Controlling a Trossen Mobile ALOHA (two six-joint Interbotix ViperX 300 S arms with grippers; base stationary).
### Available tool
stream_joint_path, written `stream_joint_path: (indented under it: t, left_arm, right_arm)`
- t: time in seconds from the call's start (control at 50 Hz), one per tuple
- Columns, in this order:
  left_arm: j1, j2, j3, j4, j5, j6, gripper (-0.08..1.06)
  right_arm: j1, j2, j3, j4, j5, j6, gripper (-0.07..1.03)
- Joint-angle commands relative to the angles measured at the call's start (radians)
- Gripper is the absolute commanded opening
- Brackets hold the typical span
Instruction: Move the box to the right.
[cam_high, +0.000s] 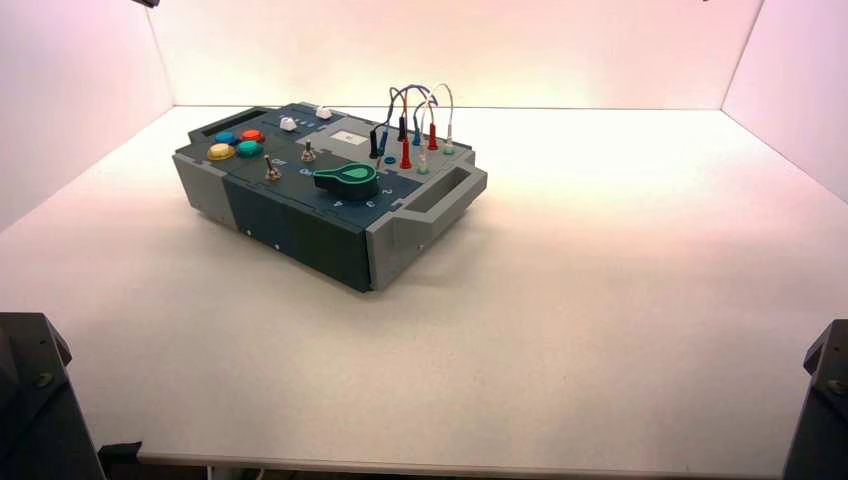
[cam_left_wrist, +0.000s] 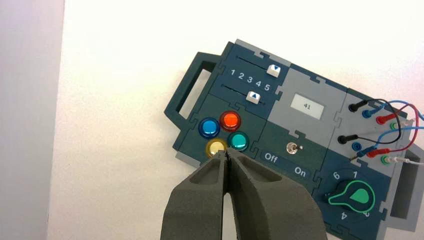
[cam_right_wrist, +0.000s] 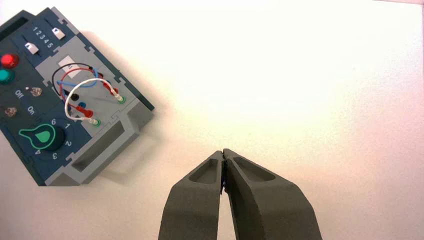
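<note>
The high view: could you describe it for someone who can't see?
A grey and dark-blue box with coloured buttons, a green knob and looping wires sits turned at an angle, left of centre on a pale table. Dark robot arms show at both lower corners.

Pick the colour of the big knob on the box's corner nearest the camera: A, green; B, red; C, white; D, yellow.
A: the knob by the box's near corner has a green outline and a green pointer mark on top.
</note>
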Motion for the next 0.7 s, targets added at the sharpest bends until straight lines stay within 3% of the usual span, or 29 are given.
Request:
stream_joint_path:
  t: [0.02,0.4,0.56,0.7]
  left_arm:
    - [0.008,-0.011,-0.012,0.003,-0.015,0.002,-0.03]
    - [0.009,0.025,-0.005,0.005,-0.018,0.002,-0.03]
    - [0.023,0.097,-0.011,0.012,-0.017,0.002,-0.03]
    - [0.071,0.215,-0.067,0.017,0.008,0.003,-0.03]
  right_arm:
    - [0.006,-0.005,-0.012,0.003,-0.009,-0.002,-0.02]
    - [0.014,-0.018,-0.006,0.005,-0.009,-0.002,-0.02]
    - [0.055,-0.008,-0.011,0.005,-0.009,0.0,-0.02]
    - [0.12,0.023,-0.02,0.015,-0.009,0.017,-0.02]
